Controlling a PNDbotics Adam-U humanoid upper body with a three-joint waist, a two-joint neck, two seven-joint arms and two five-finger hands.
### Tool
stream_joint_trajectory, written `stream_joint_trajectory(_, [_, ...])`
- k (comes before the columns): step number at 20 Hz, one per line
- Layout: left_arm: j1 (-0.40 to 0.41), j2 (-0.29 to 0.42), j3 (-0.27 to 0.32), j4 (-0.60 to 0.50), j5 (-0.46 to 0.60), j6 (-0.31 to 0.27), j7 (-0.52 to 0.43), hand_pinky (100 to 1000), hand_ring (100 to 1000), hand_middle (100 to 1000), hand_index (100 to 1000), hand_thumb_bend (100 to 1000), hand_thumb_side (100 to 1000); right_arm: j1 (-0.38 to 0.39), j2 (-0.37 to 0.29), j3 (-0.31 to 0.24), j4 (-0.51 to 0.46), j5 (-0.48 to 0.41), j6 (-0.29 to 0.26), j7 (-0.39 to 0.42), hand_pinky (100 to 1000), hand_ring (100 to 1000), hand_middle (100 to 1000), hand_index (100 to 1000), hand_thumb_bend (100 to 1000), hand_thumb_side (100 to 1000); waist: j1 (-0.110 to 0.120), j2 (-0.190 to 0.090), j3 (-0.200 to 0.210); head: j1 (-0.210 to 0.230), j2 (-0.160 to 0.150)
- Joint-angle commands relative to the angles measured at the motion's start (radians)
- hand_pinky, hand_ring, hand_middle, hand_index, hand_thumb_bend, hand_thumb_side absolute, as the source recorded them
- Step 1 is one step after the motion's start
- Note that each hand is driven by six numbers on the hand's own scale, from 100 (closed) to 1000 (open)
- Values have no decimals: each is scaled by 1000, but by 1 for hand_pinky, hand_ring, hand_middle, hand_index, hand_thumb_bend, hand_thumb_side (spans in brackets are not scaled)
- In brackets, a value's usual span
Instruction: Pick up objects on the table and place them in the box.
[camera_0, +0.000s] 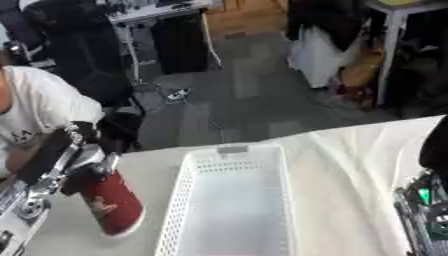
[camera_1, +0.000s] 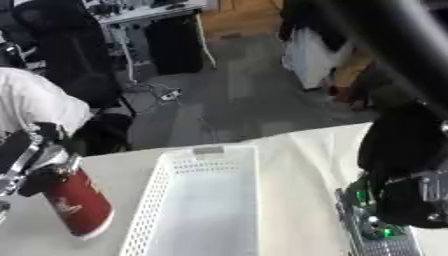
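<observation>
while the left hand grips the red can left of the white basket, can tilts, top up-left; right hand fingers unclear.

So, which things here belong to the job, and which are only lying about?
Job:
- red can, held in the left hand
- white basket, nothing visible inside
- right hand, low at the right edge

Lying about:
- cloth on the table
- bags on the floor
- desk behind
</observation>
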Motion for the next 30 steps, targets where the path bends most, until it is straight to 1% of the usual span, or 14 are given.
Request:
stream_joint_trajectory(1, [-25, 64, -4, -82, 2, 23, -13, 100, 100, 165, 253, 100, 601, -9, -15, 2, -11, -1, -16, -9, 246, 351, 370, 454, 100, 1000, -2, -21, 4, 2, 0])
stream_joint_trajectory(7, [-36, 102, -22, -218, 20, 72, -62, 100, 100, 160, 239, 106, 578, -7, -18, 4, -11, -3, -15, -6, 246, 351, 371, 455, 100, 1000, 1, -23, 5, 1, 2])
stream_joint_trajectory(11, [-50, 119, -24, -287, 42, 99, -86, 100, 100, 157, 222, 134, 560, -6, -19, 5, -11, -4, -14, -5, 245, 351, 371, 455, 100, 1000, 3, -25, 5, 1, 1])
stream_joint_trajectory(15, [-76, 139, -30, -338, 55, 113, -111, 100, 100, 155, 209, 168, 532, -4, -22, 6, -11, -5, -14, -3, 245, 350, 371, 455, 100, 1000, 5, -26, 6, 4, 4])
stream_joint_trajectory(19, [-116, 157, -41, -371, 74, 123, -141, 100, 100, 153, 206, 179, 523, 0, -26, 8, -11, -7, -12, 1, 244, 350, 371, 455, 100, 1000, 10, -29, 7, 8, 8])
stream_joint_trajectory(20, [-126, 158, -45, -375, 82, 126, -149, 100, 100, 153, 205, 181, 548, 1, -27, 9, -11, -8, -12, 2, 244, 350, 371, 455, 100, 1000, 12, -30, 7, 9, 8])
stream_joint_trajectory(21, [-131, 159, -46, -378, 89, 129, -155, 100, 100, 153, 205, 179, 522, 1, -27, 9, -11, -8, -12, 2, 244, 350, 371, 455, 100, 1000, 12, -30, 8, 9, 8])
stream_joint_trajectory(23, [-150, 157, -53, -383, 101, 131, -169, 100, 100, 152, 204, 180, 519, 2, -27, 10, -11, -9, -12, 4, 245, 350, 371, 455, 100, 1000, 14, -32, 7, 11, 7])
stream_joint_trajectory(26, [-179, 149, -70, -389, 132, 135, -193, 100, 100, 151, 212, 157, 531, 3, -27, 11, -11, -10, -12, 6, 245, 351, 371, 455, 100, 1000, 18, -34, 5, 13, 4])
stream_joint_trajectory(27, [-186, 147, -75, -391, 143, 137, -200, 100, 100, 151, 232, 149, 535, 3, -28, 11, -11, -11, -12, 6, 245, 351, 371, 455, 100, 1000, 19, -34, 5, 13, 4])
stream_joint_trajectory(30, [-211, 136, -95, -396, 178, 142, -226, 100, 100, 151, 247, 131, 543, 4, -27, 12, -11, -12, -13, 8, 246, 351, 371, 455, 100, 1000, 22, -35, 2, 13, 6])
